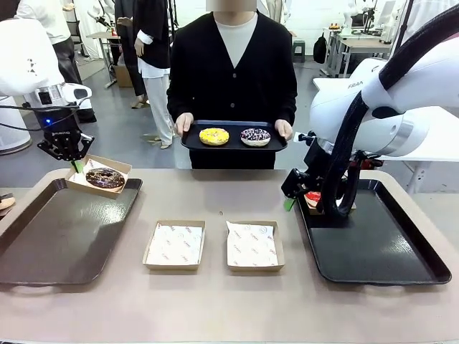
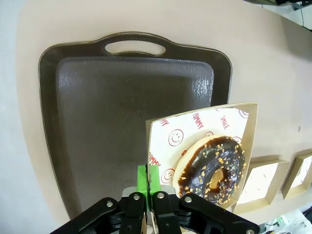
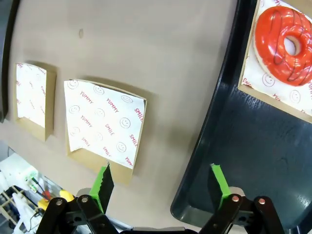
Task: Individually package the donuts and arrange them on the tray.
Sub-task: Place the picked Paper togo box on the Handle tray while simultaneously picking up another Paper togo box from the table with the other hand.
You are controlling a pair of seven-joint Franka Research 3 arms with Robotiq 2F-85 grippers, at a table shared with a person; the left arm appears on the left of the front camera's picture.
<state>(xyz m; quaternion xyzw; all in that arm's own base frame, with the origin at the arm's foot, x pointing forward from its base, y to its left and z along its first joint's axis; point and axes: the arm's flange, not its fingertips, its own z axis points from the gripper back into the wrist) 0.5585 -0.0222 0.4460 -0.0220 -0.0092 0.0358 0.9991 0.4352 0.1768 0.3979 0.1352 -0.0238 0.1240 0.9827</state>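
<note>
**Left wrist view: boxed donut pinched by one edge, half off the tray**

Left gripper [image 2: 150, 181] is seen clamped shut on the near edge of a cardboard box [image 2: 195, 122]. The chocolate donut [image 2: 195, 165] lies in it, just beyond the fingertips and off to one side. The box is noted partly over a corner of the left tray [image 2: 122, 107] and partly over the table [image 2: 273, 58]; contact with the tray cannot be told.

Risk: only one rim is gripped and the load sits off to the side, so the box could be twisted or tilted and the donut slid out. If released here, the box could be left straddling the tray lip and tipped.

Right gripper [image 3: 160, 171] is held wide, nothing between the pads, over the rim of the right tray [image 3: 243, 146]. Red donut [image 3: 273, 39], boxed, sits ahead of it on that tray. An empty lined box [image 3: 105, 122] lies just ahead on the other side.

Risk: in a low sweep the tray rim or the empty box could be caught and dragged.

Yellow donut [image 1: 214, 136] and sprinkled dark donut [image 1: 255, 136] are unboxed, on a black tray [image 1: 233, 147] held by the person [image 1: 233, 72].
</note>
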